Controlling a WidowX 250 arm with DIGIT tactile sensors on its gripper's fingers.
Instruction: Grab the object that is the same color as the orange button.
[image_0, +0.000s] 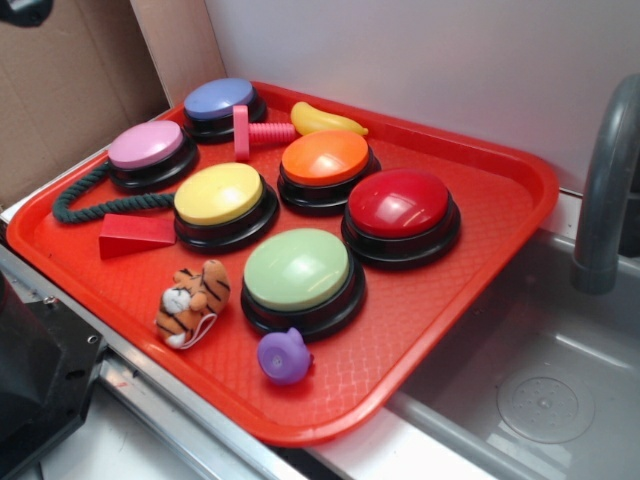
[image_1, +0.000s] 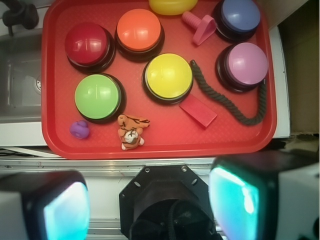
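Tiger: the small orange striped plush tiger (image_1: 131, 131) lies on the red plastic tray (image_1: 165, 147), near its edge, just beside the green dome button (image_1: 97, 96).
Orange button: the glossy orange dome button (image_1: 139, 31) stands well apart from the tiger.
Hand: the hand (image_1: 150, 202) is released and empty, off the tray.

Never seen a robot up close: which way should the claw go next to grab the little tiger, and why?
Probably forward and down toward the tiger. The open gripper sits off the tray's near edge, touching nothing, and the tiger lies just inside it.
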